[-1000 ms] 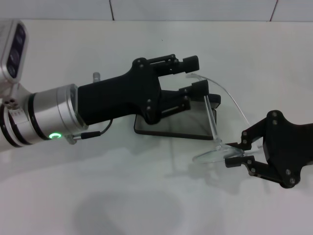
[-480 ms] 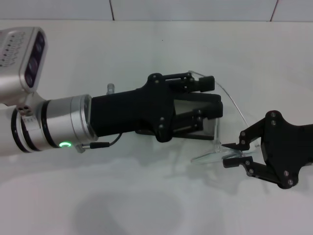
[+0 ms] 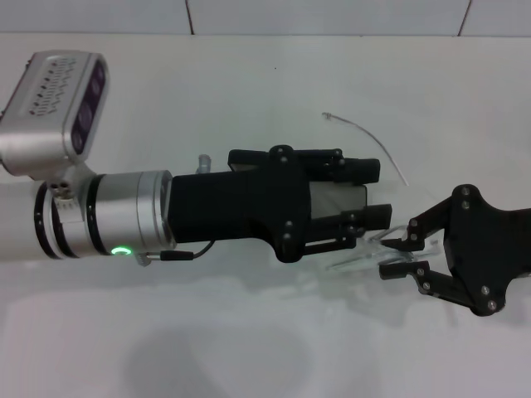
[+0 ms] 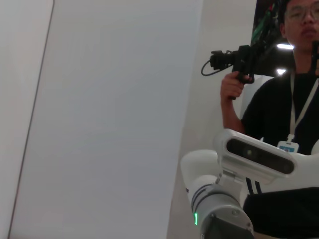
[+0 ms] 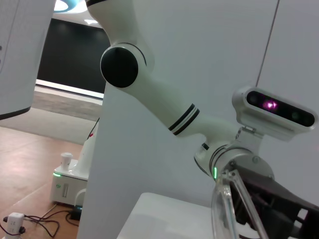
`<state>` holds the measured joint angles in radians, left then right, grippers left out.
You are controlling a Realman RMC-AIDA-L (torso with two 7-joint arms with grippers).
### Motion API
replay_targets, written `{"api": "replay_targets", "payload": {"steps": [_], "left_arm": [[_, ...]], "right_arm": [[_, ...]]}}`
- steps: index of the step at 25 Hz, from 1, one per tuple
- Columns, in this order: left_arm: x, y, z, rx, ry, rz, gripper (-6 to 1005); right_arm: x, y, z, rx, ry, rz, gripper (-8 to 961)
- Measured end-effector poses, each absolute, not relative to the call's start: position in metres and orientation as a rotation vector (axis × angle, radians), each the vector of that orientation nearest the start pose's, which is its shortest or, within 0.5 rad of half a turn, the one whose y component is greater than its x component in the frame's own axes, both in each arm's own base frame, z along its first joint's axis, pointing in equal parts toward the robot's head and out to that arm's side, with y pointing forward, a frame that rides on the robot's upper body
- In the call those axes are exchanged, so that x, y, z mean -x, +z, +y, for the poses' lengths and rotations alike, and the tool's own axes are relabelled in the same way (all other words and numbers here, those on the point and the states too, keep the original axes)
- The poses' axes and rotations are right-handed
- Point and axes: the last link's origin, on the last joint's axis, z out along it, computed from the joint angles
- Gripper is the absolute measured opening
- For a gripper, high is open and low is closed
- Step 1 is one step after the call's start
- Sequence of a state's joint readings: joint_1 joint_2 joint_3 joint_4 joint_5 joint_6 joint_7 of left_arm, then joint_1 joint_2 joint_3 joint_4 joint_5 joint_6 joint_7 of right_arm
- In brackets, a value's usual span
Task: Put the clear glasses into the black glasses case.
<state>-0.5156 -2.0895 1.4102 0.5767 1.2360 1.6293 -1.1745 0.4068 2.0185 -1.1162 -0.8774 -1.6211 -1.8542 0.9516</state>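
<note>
The black glasses case (image 3: pixel 337 199) lies at the table's middle, almost wholly hidden under my left gripper (image 3: pixel 370 192); only a strip of grey lining shows between the fingers. That gripper hangs over the case, open, with one finger on each side of the strip. Just right of it, my right gripper (image 3: pixel 400 256) is shut on the lens end of the clear glasses (image 3: pixel 362 254). One thin clear arm (image 3: pixel 375 146) arcs up and away behind the case. In the right wrist view, part of the clear glasses (image 5: pixel 225 209) stands close in front of the left gripper (image 5: pixel 271 199).
The white table (image 3: pixel 249 91) stretches around the case, with a tiled wall behind it. The left wrist view faces away from the table: a white wall, a person holding a camera (image 4: pixel 239 59), and my right arm's wrist camera (image 4: pixel 259 154).
My left gripper has moved right and nearer, now covering the case. One arm of the glasses in the right gripper has folded in; the right gripper has barely shifted.
</note>
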Motion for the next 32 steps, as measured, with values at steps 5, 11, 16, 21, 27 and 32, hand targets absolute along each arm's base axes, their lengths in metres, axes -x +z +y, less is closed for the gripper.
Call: {"api": "replay_targets", "payload": {"steps": [5, 11, 16, 21, 27, 32], "left_arm": [[0.169, -0.053, 0.293, 2.905, -1.298, -0.237, 513], [0.176, -0.039, 0.302, 2.81, -1.319, -0.262, 512], [0.187, -0.034, 0.303, 2.79, -1.281, -0.299, 511], [0.189, -0.039, 0.308, 2.77, -1.242, -0.318, 511], [0.175, -0.046, 0.313, 2.776, -1.25, -0.248, 512], [0.167, -0.046, 0.315, 2.775, -1.275, -0.195, 513]], "right_arm": [[-0.212, 0.019, 0.279, 2.899, 0.933, -0.455, 119], [-0.223, 0.029, 0.271, 2.813, 0.944, -0.522, 119], [-0.223, 0.037, 0.252, 2.744, 1.084, -0.707, 119], [-0.217, 0.031, 0.235, 2.712, 1.279, -0.872, 119], [-0.201, 0.001, 0.241, 2.804, 1.418, -0.831, 119], [-0.196, -0.018, 0.254, 2.867, 1.415, -0.675, 119]]}}
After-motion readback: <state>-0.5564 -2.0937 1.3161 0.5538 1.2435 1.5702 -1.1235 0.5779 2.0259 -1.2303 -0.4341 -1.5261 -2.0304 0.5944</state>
